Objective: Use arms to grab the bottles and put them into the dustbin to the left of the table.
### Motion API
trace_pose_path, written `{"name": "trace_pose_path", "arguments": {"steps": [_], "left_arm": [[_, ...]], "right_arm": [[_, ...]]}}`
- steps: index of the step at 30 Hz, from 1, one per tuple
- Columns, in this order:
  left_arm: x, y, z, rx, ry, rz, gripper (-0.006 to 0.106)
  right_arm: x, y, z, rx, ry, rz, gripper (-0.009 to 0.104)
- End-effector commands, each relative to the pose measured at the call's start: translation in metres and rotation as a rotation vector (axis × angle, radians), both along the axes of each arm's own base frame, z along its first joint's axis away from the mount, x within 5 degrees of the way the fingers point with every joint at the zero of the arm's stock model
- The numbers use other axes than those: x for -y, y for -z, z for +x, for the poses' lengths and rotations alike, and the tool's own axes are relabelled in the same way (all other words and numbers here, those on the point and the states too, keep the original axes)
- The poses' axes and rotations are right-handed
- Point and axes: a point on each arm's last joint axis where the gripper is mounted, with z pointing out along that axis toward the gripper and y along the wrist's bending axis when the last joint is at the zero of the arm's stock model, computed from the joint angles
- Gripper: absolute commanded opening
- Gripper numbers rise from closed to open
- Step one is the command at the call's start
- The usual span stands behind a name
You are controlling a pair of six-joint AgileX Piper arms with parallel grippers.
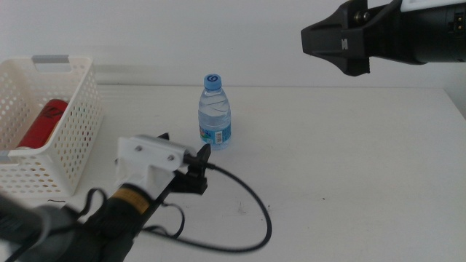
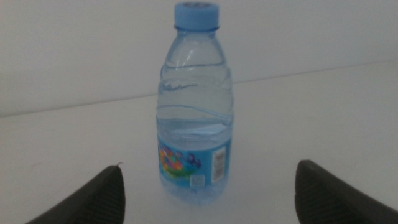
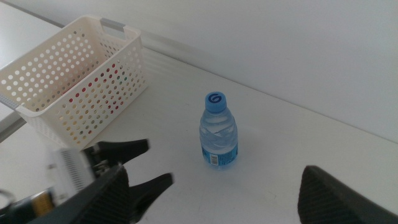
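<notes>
The middle view looks forward and down over the worktop (image 1: 349,160). The left wrist view sits low, close to the water bottle (image 2: 194,106); the right wrist view looks down from high, sharing it.

Robot lab test bench, plain white table (image 1: 349,160) filling the frame, blank white wall (image 1: 182,36) along the top, black arm (image 1: 408,33) upper right, white perforated basket (image 1: 65,145) at left edge

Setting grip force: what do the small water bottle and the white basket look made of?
The small clear water bottle with blue cap looks like thin glossy transparent plastic: the wall shows through it, and its sides are ribbed. The white lattice basket looks like matte moulded rigid plastic, with evenly perforated walls.
</notes>
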Motion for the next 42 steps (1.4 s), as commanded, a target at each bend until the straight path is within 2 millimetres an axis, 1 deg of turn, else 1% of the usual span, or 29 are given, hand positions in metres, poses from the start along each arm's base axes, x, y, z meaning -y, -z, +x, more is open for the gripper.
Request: {"name": "trace_pose_path", "arguments": {"steps": [1,7,12,17,22,27,31,33,35,36,37,38,39,40,41,42], "left_arm": [[0.005,0.005,0.018,0.039,0.021,-0.021,0.093],[0.022,0.016,0.063,0.002,0.087,0.04,0.093],[0.034,0.024,0.088,-0.035,0.097,0.087,0.093],[0.041,0.032,0.111,-0.07,0.06,0.092,0.093],[0.048,0.039,0.129,-0.062,0.044,0.079,0.093],[0.054,0.039,0.143,-0.031,0.036,0.078,0.093],[0.055,0.035,0.148,0.001,0.027,0.098,0.093],[0.054,0.036,0.149,-0.02,0.003,0.09,0.092],[0.052,0.039,0.149,-0.061,-0.017,0.091,0.084],[0.051,0.04,0.149,-0.068,-0.016,0.095,0.077],[0.051,0.04,0.147,-0.073,-0.001,0.106,0.067],[0.052,0.038,0.143,-0.073,0.02,0.107,0.055],[0.052,0.031,0.14,-0.065,0.036,0.105,0.044],[0.051,0.023,0.134,-0.062,0.056,0.111,0.031],[0.049,0.016,0.128,-0.074,0.071,0.127,0.023],[0.046,0.005,0.12,-0.106,0.086,0.156,0.01]], "right_arm": [[0.002,-0.002,0.0,0.016,0.003,0.0,0.092],[0.002,-0.002,0.0,0.016,0.003,0.0,0.092],[0.002,-0.002,0.0,0.016,0.003,0.0,0.092],[0.002,-0.002,0.0,0.016,0.003,0.0,0.092],[0.002,-0.002,0.0,0.016,0.003,0.0,0.092],[0.002,-0.002,0.0,0.016,0.003,0.0,0.092],[0.002,-0.002,0.0,0.016,0.003,0.0,0.092],[0.002,-0.002,0.0,0.016,0.003,0.0,0.092],[0.002,-0.002,0.0,0.016,0.003,0.0,0.092],[0.002,-0.002,0.0,0.016,0.003,0.0,0.092],[0.002,-0.002,0.0,0.016,0.003,0.0,0.092],[0.002,-0.002,0.0,0.016,0.003,0.0,0.092],[0.002,-0.002,0.0,0.016,0.003,0.0,0.092],[0.002,-0.002,0.0,0.016,0.003,0.0,0.092],[0.002,-0.002,0.0,0.016,0.003,0.0,0.092],[0.002,-0.002,0.0,0.016,0.003,0.0,0.092]]}}
